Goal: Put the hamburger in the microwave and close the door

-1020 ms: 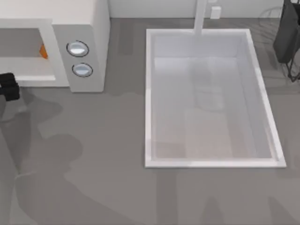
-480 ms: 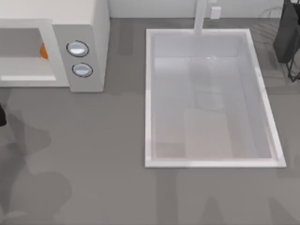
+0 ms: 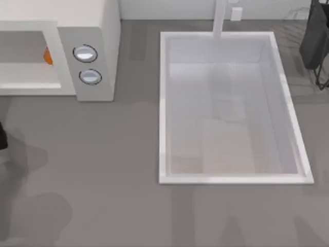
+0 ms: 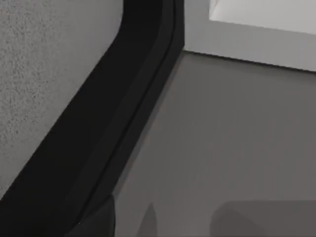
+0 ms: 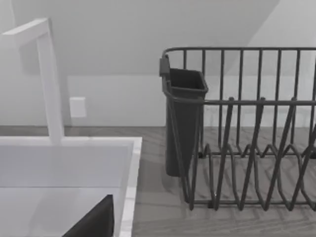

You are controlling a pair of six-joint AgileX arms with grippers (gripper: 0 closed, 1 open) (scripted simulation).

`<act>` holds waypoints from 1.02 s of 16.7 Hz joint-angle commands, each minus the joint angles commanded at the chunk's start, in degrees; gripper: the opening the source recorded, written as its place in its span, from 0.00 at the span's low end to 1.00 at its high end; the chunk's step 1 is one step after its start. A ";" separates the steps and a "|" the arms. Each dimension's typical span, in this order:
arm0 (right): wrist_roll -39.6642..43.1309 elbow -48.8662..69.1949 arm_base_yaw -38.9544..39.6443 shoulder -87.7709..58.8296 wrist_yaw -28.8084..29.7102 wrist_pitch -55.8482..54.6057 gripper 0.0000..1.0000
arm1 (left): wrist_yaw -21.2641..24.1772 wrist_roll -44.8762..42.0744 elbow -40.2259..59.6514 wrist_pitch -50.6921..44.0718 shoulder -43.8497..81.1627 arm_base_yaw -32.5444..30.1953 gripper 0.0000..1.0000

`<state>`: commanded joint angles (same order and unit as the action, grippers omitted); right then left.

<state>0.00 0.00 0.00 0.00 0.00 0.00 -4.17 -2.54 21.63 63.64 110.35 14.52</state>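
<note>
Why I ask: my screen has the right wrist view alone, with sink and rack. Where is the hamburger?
Observer: The hamburger sits inside the microwave, at the top view's left.
Operator: Is the door shut?
Observer: No, the top view shows the cavity's front uncovered.
Operator: And the left gripper?
Observer: The left gripper is at the top view's left edge, in front of the microwave and apart from it.
</note>
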 joint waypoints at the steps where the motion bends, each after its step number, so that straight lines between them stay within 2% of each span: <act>1: 0.00 0.00 0.00 0.00 0.00 0.00 1.00 | -0.03 -0.02 0.52 0.33 -0.56 0.00 1.00; 7: 0.00 0.00 0.00 0.00 0.00 0.00 1.00 | -0.26 -0.10 3.98 -3.65 -7.38 0.01 1.00; 17: 0.00 0.00 0.00 0.00 0.00 0.00 1.00 | -0.47 -0.02 6.86 -23.70 -21.70 0.09 1.00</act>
<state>0.00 0.00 0.00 0.00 0.00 0.00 -4.64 -2.56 28.50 39.94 88.65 14.61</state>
